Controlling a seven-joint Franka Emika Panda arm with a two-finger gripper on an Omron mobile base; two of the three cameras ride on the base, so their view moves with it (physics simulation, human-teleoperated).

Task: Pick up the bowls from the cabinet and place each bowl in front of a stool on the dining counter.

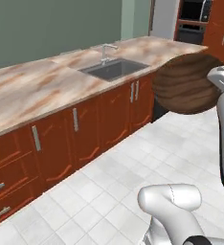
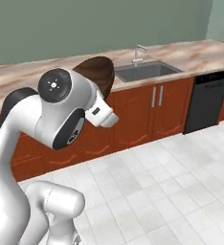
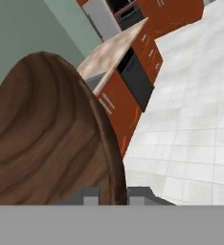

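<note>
The two small grey finger tips (image 3: 91,194) are clamped on the rim of the round dark brown wood-grain bowl (image 3: 47,139), one on each side of its wall at 6 o'clock in the hand view. The gripper (image 3: 113,195) holds this bowl (image 1: 186,83) on edge in the air, well above the white tiled floor (image 1: 133,182). Beyond it, at 12 o'clock in the left base view, a steel sink (image 1: 115,68) sits in a beige-and-brown marble counter (image 1: 37,86) over red-brown cabinets (image 1: 104,119).

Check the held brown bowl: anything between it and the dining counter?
Cannot tell: the gripper is shut on the dark wood-grain bowl, carried over open tiled floor beside the sink counter. Nothing visible blocks it here.
</note>
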